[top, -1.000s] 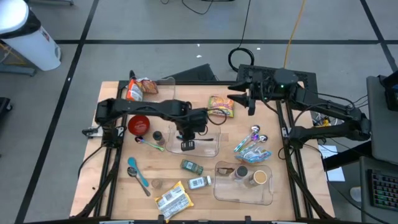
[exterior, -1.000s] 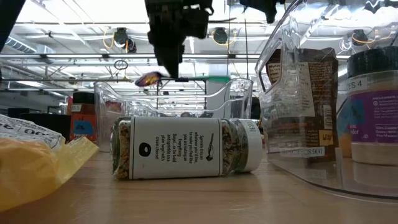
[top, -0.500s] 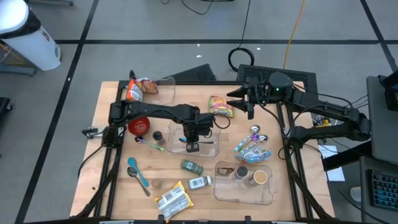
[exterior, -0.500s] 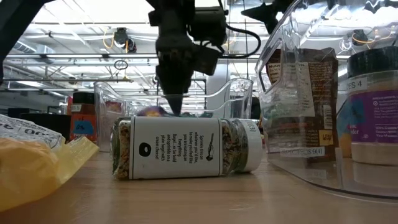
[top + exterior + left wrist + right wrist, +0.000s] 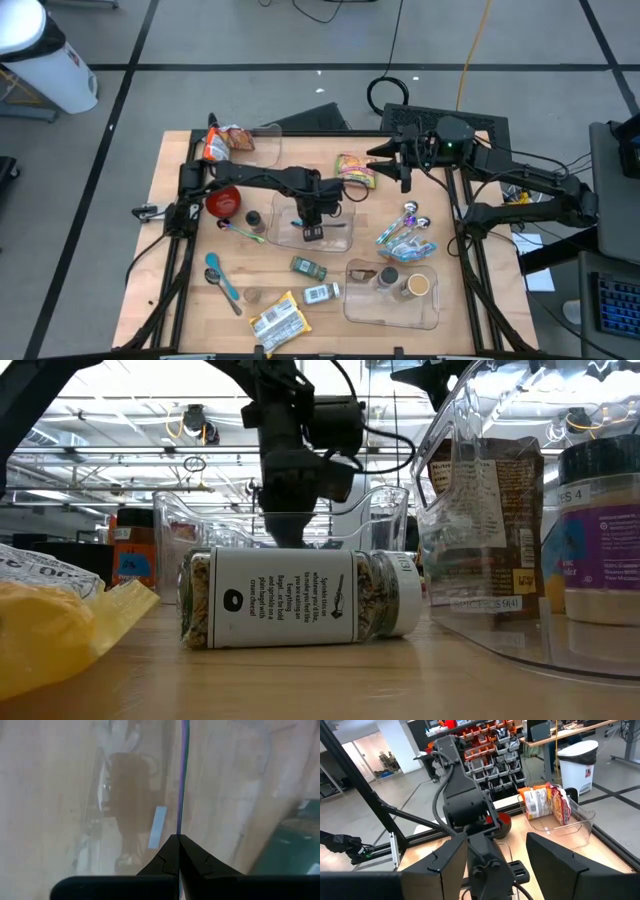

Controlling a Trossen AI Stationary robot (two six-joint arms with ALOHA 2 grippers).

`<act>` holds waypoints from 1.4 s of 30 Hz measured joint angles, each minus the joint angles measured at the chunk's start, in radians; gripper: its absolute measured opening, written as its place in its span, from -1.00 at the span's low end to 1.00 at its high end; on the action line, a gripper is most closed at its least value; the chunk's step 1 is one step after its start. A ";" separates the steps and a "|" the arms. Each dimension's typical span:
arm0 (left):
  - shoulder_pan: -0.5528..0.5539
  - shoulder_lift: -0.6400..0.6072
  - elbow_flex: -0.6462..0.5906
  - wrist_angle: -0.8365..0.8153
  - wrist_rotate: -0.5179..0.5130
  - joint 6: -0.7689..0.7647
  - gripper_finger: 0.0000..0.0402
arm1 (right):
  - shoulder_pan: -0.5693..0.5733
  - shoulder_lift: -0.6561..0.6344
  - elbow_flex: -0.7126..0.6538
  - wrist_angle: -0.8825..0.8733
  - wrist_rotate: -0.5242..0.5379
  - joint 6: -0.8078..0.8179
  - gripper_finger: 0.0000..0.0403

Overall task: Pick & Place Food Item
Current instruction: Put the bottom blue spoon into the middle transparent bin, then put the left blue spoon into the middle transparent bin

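- Spoon with a thin purple-green handle is held level in the left gripper (image 5: pixel 311 232), inside the clear plastic tray (image 5: pixel 350 215) at the middle of the wooden desk (image 5: pixel 190 310).
- The left fingers (image 5: pixel 167 857) are pressed fully together on the spoon's handle. Whether the spoon touches the tray floor cannot be told.
- The step in hand looks like the release. It likely goes best if the fingers part slowly, with the wrist held low and steady, so the spoon drops flat rather than leaning on a wall.
- A straight lift afterwards would keep the fingers clear of the tray rim.
- The right gripper (image 5: pixel 403 172) waits near the desk's far edge, its fingers apart and holding nothing.
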 joint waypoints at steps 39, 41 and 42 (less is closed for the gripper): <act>0.024 -0.030 -0.033 -0.014 -0.001 -0.104 -0.33 | 0.000 0.000 0.000 -0.001 0.000 -0.012 -0.03; 0.034 -0.055 -0.033 -0.043 0.014 -0.104 -0.31 | 0.000 0.000 0.000 -0.001 0.000 -0.012 -0.03; 0.039 -0.069 -0.033 -0.057 0.019 -0.106 -0.30 | 0.000 0.000 0.000 -0.001 0.000 -0.013 -0.03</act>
